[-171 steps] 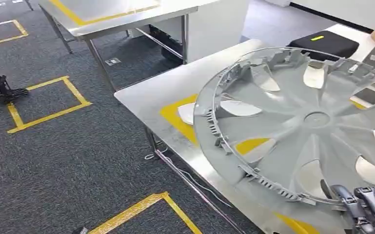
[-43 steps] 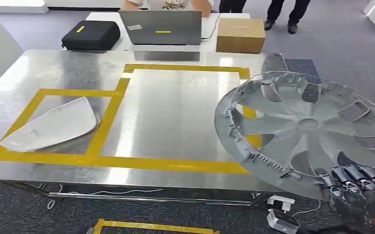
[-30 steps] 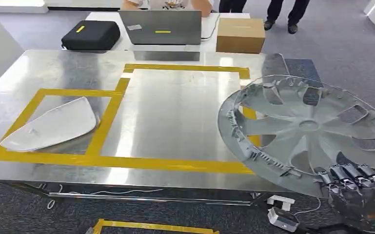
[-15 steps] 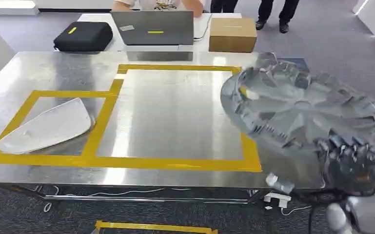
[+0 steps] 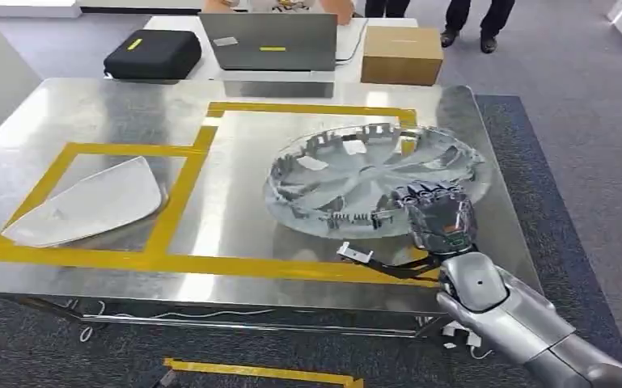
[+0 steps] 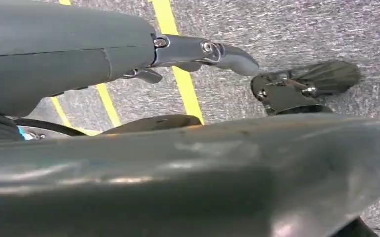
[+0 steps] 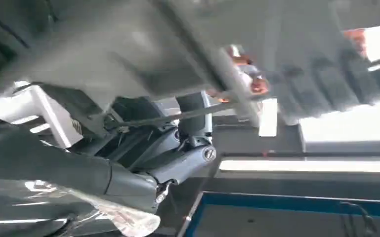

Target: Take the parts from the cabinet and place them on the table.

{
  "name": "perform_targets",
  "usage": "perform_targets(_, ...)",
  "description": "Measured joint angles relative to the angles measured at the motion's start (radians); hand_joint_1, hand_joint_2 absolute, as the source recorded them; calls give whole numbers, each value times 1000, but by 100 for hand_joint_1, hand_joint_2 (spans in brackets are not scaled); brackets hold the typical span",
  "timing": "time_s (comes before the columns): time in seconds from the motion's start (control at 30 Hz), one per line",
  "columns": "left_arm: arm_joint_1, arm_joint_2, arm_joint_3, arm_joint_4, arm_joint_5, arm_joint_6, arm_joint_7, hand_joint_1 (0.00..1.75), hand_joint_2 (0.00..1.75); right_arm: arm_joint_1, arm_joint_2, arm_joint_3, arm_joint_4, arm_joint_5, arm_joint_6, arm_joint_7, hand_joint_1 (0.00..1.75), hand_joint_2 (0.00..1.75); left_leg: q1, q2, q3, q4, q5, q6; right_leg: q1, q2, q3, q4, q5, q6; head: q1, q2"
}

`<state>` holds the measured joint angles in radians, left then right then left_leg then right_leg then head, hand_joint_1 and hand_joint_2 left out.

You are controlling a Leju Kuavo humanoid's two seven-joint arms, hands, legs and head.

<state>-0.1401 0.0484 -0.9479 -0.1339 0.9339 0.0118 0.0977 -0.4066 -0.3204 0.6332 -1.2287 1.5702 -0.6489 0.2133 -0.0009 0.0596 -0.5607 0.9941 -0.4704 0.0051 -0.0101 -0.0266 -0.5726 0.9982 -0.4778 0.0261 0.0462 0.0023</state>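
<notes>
Right hand [image 5: 441,220] grips the near right rim of the one grey wheel cover [image 5: 372,190], dark fingers curled over its edge; the silver forearm rises from the lower right corner of the head view, wrist bent toward the table's middle; the left hand [image 6: 217,54] appears in its wrist view as a grey cover and several dark grey fingers above carpet, and whether it is spread or closed I cannot tell.

Counting from left to right on the steel table [image 5: 129,105]: one pale wing-shaped panel [image 5: 89,202] lies flat inside the smaller yellow tape rectangle [image 5: 174,202], its long axis running from the near left corner toward the far right, narrow tip nearest the left edge; one larger yellow tape rectangle [image 5: 307,108] adjoins it; the wheel cover is held over that larger rectangle's right side, reaching past its right tape, hollow ribbed side up, tilted slightly, with its near edge in the hand.

Beyond the table, left to right: one black case [image 5: 152,53]; one grey laptop [image 5: 275,42]; one cardboard box [image 5: 402,55]; two people's legs [image 5: 469,16] stand on the carpet behind.
</notes>
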Motion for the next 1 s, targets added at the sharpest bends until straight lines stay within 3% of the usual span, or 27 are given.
perform_targets(0.6,-1,0,-17,0,5,2,0,0,0,-45,-3,90,11,0,31,-57,175,175,-2,-1,-2,1,0,0,-1,-1,-1,0,1,1,0,0)
perform_targets(0.87,-2,0,-27,0,8,6,-2,0,0,-26,48,71,0,-42,36,-166,175,175,-2,-1,-2,1,0,0,-1,0,-1,0,1,1,0,0)
perform_targets(1.0,-2,0,-30,0,16,10,-4,0,0,-7,97,47,-23,-98,74,-195,175,175,-2,-1,-2,1,0,0,-1,0,-2,0,1,1,0,0)
